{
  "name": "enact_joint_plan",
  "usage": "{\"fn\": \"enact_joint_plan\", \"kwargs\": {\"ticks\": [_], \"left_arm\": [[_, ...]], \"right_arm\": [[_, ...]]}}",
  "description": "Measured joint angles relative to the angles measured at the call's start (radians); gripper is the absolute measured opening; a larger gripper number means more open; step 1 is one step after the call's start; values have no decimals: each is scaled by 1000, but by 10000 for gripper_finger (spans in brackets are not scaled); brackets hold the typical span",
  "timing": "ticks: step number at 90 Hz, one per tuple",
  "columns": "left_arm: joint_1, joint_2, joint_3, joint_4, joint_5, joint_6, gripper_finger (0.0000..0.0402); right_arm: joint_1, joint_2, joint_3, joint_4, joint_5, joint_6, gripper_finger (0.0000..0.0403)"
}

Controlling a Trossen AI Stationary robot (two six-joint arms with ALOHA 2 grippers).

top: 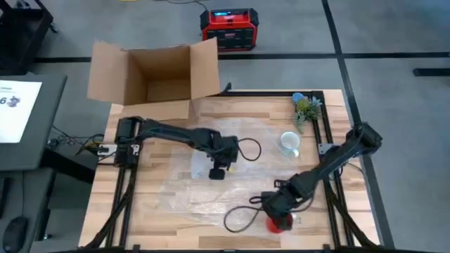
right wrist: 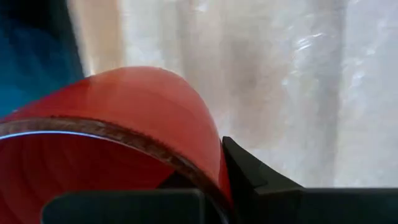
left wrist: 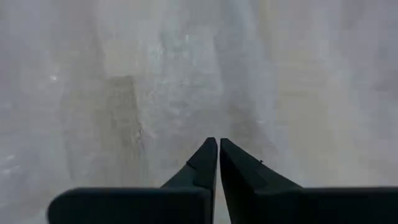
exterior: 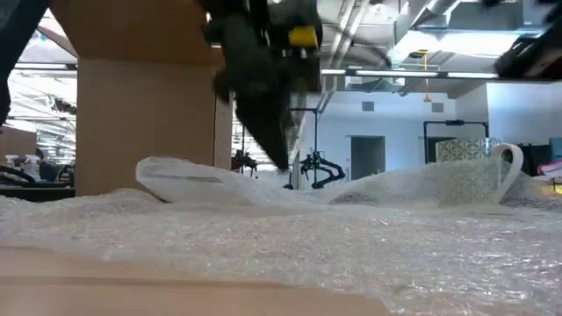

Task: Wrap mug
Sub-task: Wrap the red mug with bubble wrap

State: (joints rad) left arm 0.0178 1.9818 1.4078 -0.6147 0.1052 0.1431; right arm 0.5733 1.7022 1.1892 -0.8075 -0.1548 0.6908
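A clear bubble wrap sheet [top: 232, 176] lies spread over the wooden table. The white mug [top: 288, 143] stands upright on the sheet's far right part; it also shows in the low view [exterior: 474, 175]. My left gripper [top: 219, 171] is down at the middle of the sheet, shut, beside a raised ridge of wrap [exterior: 184, 175]. My right gripper [top: 278, 214] is near the table's front edge, shut on a red mug. My left gripper comes from above, pointing down, and its fingertips [left wrist: 208, 152] are closed at the bubble wrap [left wrist: 186, 93] in the sheet's middle. One layer or several, I cannot tell. The wrap around them stays slack on the table. My right gripper has the red mug by its wall [right wrist: 193, 137]. One finger [right wrist: 249, 171] shows outside the mug; the other is hidden behind the wall. The fingers slant down from the far right. The red mug sits low at the table's front.
An open cardboard box [top: 158, 81] stands at the table's far left corner. A small potted plant [top: 306, 109] sits at the far right, behind the mug. A red device [top: 228, 28] is on the floor beyond the table. Bare wood shows at the near left.
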Motion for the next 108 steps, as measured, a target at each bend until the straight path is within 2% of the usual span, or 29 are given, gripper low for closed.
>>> {"fn": "enact_joint_plan", "kwargs": {"ticks": [13,28,38,50,63,77,87,96,108], "left_arm": [[10,79,-9,123,-61,-11,0],[49,109,-7,235,-252,9,0],[99,113,-9,296,-332,15,0],[148,114,-10,361,-373,13,0],[134,79,-2,404,-422,21,0],[75,22,18,328,-433,27,0],[-4,-37,32,227,-517,-20,0],[-86,-100,36,90,-576,-107,0],[-185,-146,23,-152,-524,-280,0]], "right_arm": [[-27,47,0,8,-29,-45,8],[-7,74,3,11,-67,-44,8],[17,79,4,13,-84,-27,8],[39,82,3,12,-121,-2,8],[48,83,2,-1,-142,-8,8],[40,62,40,-69,-115,-33,8],[21,20,119,-185,-62,-45,8],[-1,11,181,-307,-11,-47,8],[-52,9,218,-297,33,-126,8]]}}
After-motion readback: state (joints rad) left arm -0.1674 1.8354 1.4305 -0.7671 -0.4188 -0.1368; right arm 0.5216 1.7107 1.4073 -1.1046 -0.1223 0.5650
